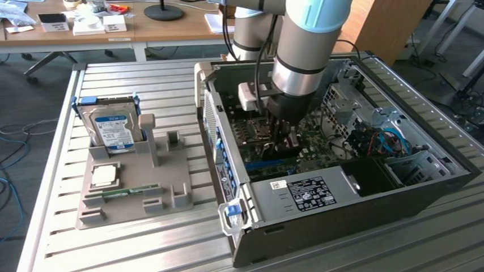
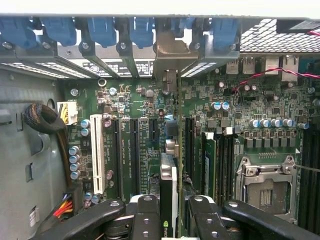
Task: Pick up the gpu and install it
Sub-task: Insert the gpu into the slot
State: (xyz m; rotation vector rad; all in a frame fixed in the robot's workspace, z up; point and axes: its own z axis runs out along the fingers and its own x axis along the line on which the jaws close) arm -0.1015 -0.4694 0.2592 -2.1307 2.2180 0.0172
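The gpu point(image 2: 169, 180) is held on edge inside the open case point(image 1: 423, 195), clamped between the narrow-set fingers point(image 2: 145, 220) of the gripper point(image 2: 172, 222). It is seen edge-on as a thin dark card with a pale metal part along its upper edge and a green logo near the grip. Its silvery bracket point(image 2: 170, 52) is found at the rear wall, in line with one slot opening under the row of blue clips point(image 2: 102, 30). Whether the lower edge is seated in a slot cannot be told.

On the board point(image 2: 125, 100), long black slots point(image 2: 135, 150) and a white slot point(image 2: 98, 155) are laid parallel to the card on one side. On the other side an upright memory stick point(image 2: 210, 165) is set just beside it, with the processor socket point(image 2: 265, 187) further off. Little room is left only on the memory side.

In the exterior view the gripper point(image 1: 289, 133) is seen low in the middle of the case, the walls standing well apart from the arm and the power supply point(image 1: 302, 192) near it. On the counter point(image 1: 151, 243), to the exterior view's left of the case, a grey tray point(image 1: 174, 170) is set, carrying an upright hard drive point(image 1: 113, 129) and a processor point(image 1: 104, 175).
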